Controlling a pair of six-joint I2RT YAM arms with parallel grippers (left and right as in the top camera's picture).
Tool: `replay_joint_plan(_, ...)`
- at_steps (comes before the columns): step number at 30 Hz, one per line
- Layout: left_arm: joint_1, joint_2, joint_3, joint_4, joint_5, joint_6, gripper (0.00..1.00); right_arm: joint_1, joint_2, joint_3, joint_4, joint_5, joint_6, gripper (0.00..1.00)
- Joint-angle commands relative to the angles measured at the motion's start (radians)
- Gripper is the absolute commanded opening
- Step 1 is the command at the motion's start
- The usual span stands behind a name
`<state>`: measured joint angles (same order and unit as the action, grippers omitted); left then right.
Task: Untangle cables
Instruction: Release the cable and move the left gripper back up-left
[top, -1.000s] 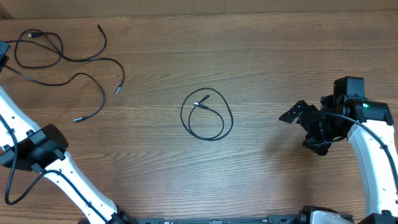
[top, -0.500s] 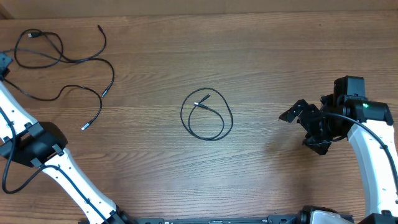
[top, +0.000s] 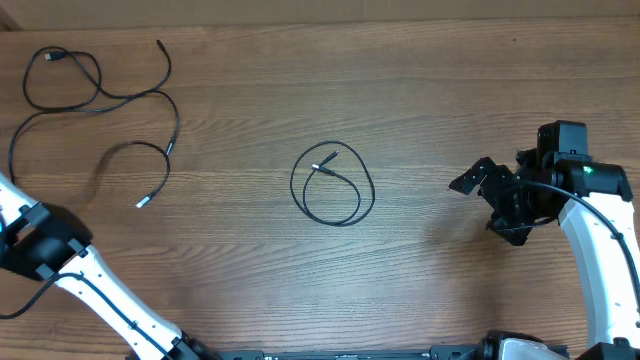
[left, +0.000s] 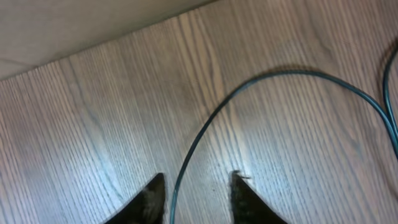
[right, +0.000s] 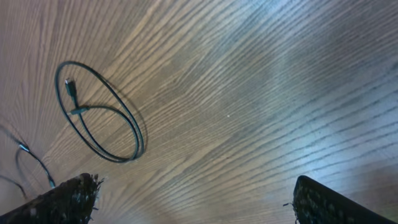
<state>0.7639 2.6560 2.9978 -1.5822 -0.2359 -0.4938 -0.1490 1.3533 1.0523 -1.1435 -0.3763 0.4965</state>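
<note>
okay, the left gripper (left: 196, 194) is well above the table (top: 450, 90) at the far left corner, and its jaws are parted. a black strand (left: 214, 115) runs up between the two fingertips, closer to the left one, and neither pad pinches it, so that hand is released. the strand arcs away to the right and drops off at the edge of the left wrist view. from overhead only the left arm (top: 45, 245) shows, at the near left, with the gripper itself off the edge of the frame.

over on the far left the long cables (top: 168, 150) sprawl loose, one making a round loop near the far corner, and a silver tip (top: 141, 204) lies nearer in. which of them sits between the left fingers, i cannot tell.

dead centre, the coiled cable (top: 322, 166) lies in a neat ring, well apart from the others and touched by nothing.

right side now: the right gripper (right: 193, 190) hovers over bare wood, jaws spread wide, empty, with the ring off to its left.
</note>
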Motion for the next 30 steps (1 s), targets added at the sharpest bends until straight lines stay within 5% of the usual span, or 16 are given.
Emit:
replay_joint_plan(1,0.021,0.006,0.000,0.002,0.148,0.036,0.37,-0.003,-0.001,-0.008,0.013,0.009,-0.006,1.00)
replay_joint_plan(5,0.010,0.006,0.000,0.011,0.459,0.207,0.38,-0.003,-0.001,-0.008,0.024,0.009,-0.006,1.00)
replay_joint_plan(10,-0.055,0.006,0.000,0.011,0.660,0.292,0.42,-0.003,-0.001,-0.008,0.029,0.009,-0.006,1.00)
replay_joint_plan(12,-0.098,0.006,-0.001,0.011,0.653,0.283,0.54,-0.003,-0.001,-0.008,0.027,0.009,-0.006,1.00)
replay_joint_plan(16,-0.188,0.006,-0.011,0.017,0.651,0.214,0.51,-0.003,-0.001,-0.008,0.020,0.009,-0.006,1.00)
replay_joint_plan(21,-0.323,0.006,-0.058,0.052,0.563,0.198,0.70,-0.003,-0.001,-0.008,0.011,0.009,-0.006,1.00)
replay_joint_plan(30,-0.520,0.006,-0.288,0.221,0.381,0.130,0.79,-0.003,-0.001,-0.008,-0.011,0.009,-0.007,1.00)
